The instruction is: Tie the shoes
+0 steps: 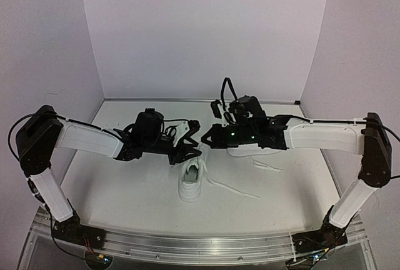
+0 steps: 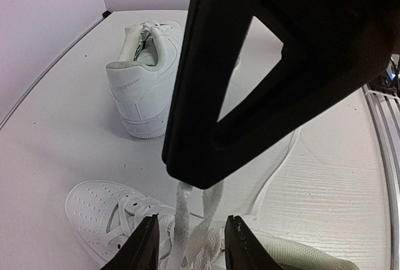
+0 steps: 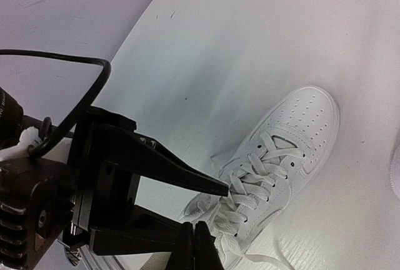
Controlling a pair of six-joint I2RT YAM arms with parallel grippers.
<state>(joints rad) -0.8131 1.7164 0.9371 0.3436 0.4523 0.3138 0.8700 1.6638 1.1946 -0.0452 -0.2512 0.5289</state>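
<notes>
1. We see one shoe [image 2: 103,210] lying directly under the left gripper [image 2: 192,223]. Its perforated toe reaches out past one finger, and its laced throat sits beneath the gap.
2. Its laces [image 2: 209,204] rise as two flat strands through that gap. As far as we can make out, they touch neither finger.
3. The left jaws stand part-way apart, wider than the strands between them, and grip nothing.
4. The strands run up to the tip of the right gripper [image 3: 195,237], which hangs just above the left jaws. Its jaws are pressed together, and in the left wrist view we take them to be pinching the laces at their top end.
5. In the right wrist view the same shoe lies just beyond the closed tips and a little to one side, with its toe pointing away from them.
6. The second shoe [image 2: 147,70] sits upright well beyond both pairs of jaws. Its heel is turned toward the left gripper, and it is apart from the first shoe.
7. Both shoes rest on the white table [image 1: 125,189].
</notes>
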